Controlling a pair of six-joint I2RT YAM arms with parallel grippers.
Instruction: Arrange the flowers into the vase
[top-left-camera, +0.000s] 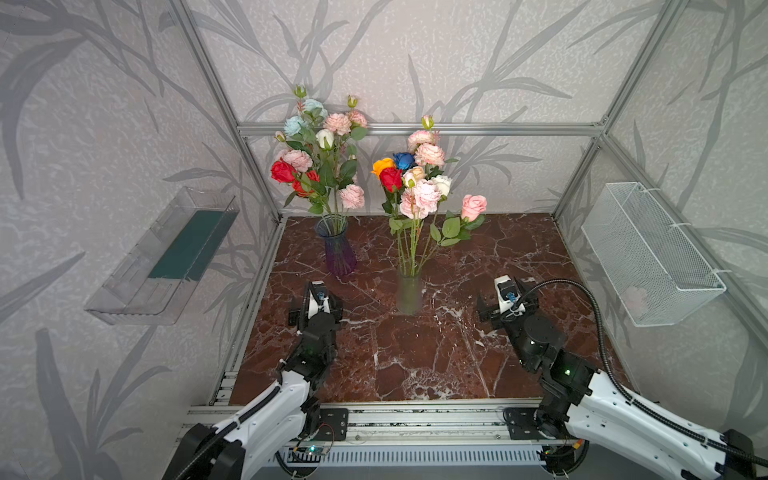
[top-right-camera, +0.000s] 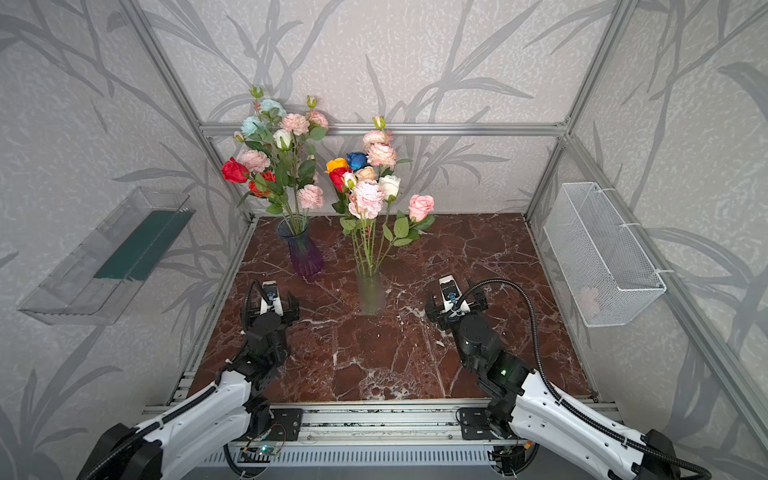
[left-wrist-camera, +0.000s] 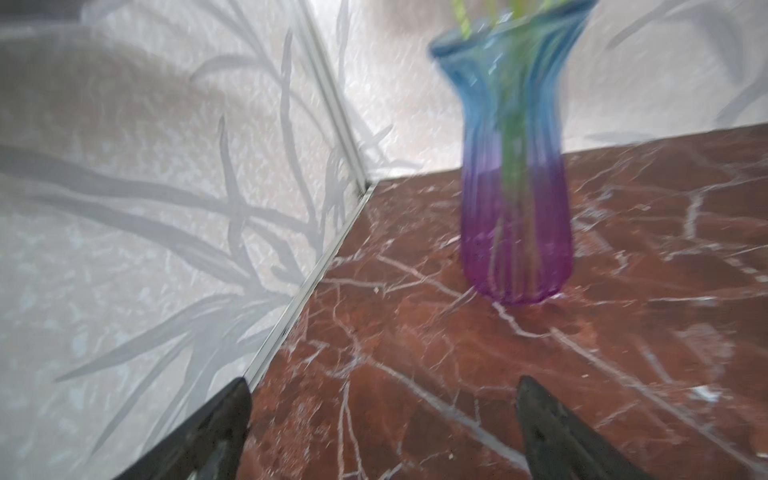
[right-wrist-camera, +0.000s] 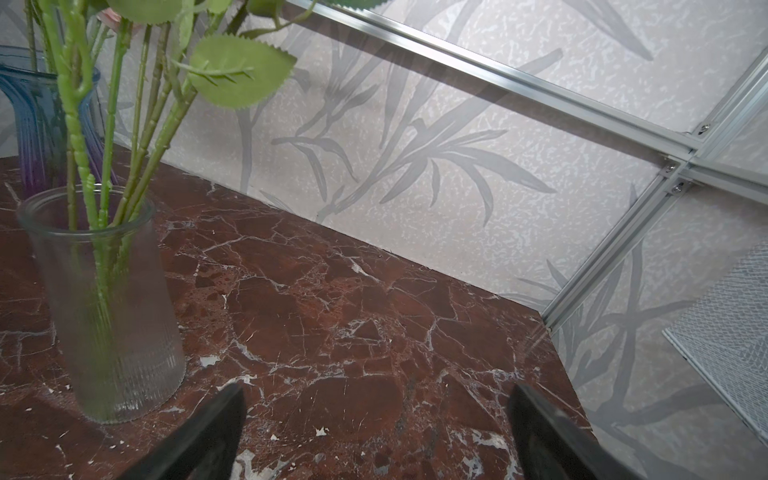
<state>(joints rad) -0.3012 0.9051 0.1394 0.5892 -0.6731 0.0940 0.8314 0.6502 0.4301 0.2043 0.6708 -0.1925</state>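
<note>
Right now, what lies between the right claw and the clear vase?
Only bare table lies between the right claw and the clear vase; the right wrist view and both top views show it.

Grey leaf-patterned walls (top-left-camera: 498, 50) in aluminium framing (top-left-camera: 498, 129) enclose a red-brown marble tabletop (top-left-camera: 415, 353); 1 wire basket (top-left-camera: 648, 257) hangs there.

Two white-and-black arms with dark tools

The left arm (top-left-camera: 286, 399) and right arm (top-left-camera: 615, 428) each have a glossy white shell on the long link, dotted with small dark screw holes, and rounded black joint housings nearer the wrist. A small green light (top-left-camera: 566, 371) glows on a black joint of the right arm. Black ribbed cable conduit (top-left-camera: 600, 332) loops off the right arm, and a similar one runs along the left. Each wrist carries a white camera block (top-left-camera: 505, 291) with a blue plug. The left tool (left-wrist-camera: 382, 386) and right tool (right-wrist-camera: 378, 388) end in matt black tapering fingers (right-wrist-camera: 548, 432).
</note>
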